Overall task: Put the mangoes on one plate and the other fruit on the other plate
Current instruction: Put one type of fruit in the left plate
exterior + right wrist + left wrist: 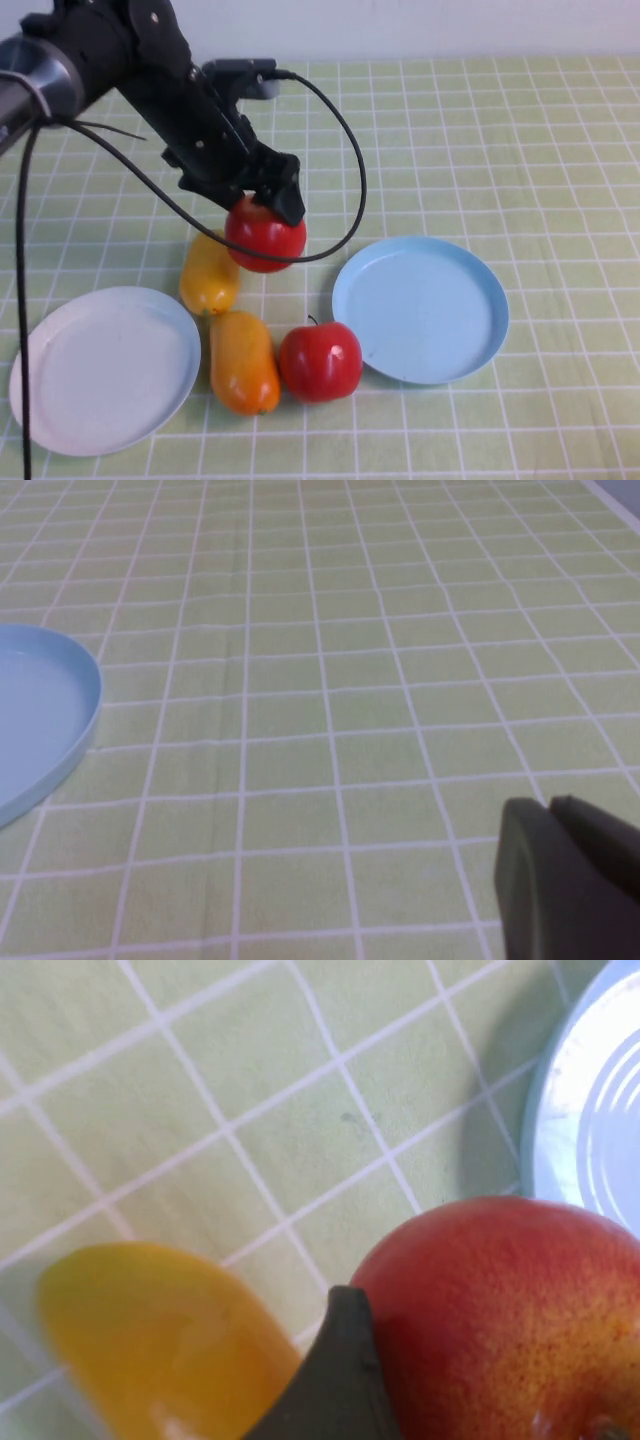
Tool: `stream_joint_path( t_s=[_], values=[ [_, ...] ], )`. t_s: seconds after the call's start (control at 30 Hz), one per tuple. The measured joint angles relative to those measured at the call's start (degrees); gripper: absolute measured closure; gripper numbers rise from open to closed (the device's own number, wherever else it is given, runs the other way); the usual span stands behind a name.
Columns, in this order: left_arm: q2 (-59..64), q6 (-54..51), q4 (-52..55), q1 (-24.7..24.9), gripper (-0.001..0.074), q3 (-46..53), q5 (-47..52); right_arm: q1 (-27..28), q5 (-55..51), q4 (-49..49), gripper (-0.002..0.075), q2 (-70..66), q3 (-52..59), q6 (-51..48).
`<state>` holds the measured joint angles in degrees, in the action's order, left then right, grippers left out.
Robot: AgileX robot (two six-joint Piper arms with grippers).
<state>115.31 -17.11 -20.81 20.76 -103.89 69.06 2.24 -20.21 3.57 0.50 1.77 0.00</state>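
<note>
Mangoes and apples are all sitting off their plates: in the high view the left pincer [268, 205], reaching in from the upper left of the frame, is clenching one red apple [265, 236] at the centre, apparently lifted just beside the yellow mango [208, 273]. The orange mango [243, 362] and the second apple [320, 361] are lying touching at lower centre, between the bare white plate [105, 368] at lower left and the bare blue plate [420, 308] at right. By this showing nothing is sorted yet. The green checked counter [520, 140] is lying open along the right and top.

In the left wrist view the gripped apple is filling the lower right, a dark finger [335, 1380] pressing against it, the yellow mango at lower left, the blue rim at upper right.

In the right wrist view the right pincer [565, 880], shut on nothing, is sitting at lower right over open counter, the blue plate's edge at far left.
</note>
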Motion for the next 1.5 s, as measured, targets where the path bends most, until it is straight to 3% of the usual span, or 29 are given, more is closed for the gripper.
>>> stream_joint_path(
  t_s=[0.17,0.43,0.67,0.9,1.03,1.5],
  values=[
    [-8.93,0.0,6.31,-0.24,0.0139,4.68,0.08,0.0,0.0,0.0,0.0742,0.0,0.0,0.0],
    [-24.78,3.37,13.2,-3.46,0.0139,29.15,-2.35,0.0,0.0,0.0,0.0742,0.0,0.0,0.0],
    [-28.47,5.62,18.95,-6.11,0.0139,45.61,-16.03,0.0,0.0,0.0,0.0742,0.0,0.0,0.0],
    [-28.71,6.16,18.96,-6.21,0.0136,47.3,-19.49,0.0,0.0,0.0,0.0742,0.0,0.0,0.0],
    [-29.66,7.3,18.96,-6.21,0.007,47.33,-17.9,0.0,0.0,0.0,0.0742,0.0,0.0,0.0],
    [-34.53,11.82,20.43,-6.31,0.0067,44.62,-15.0,0.0,0.0,0.0,0.0743,0.0,0.0,0.0]
  ],
)
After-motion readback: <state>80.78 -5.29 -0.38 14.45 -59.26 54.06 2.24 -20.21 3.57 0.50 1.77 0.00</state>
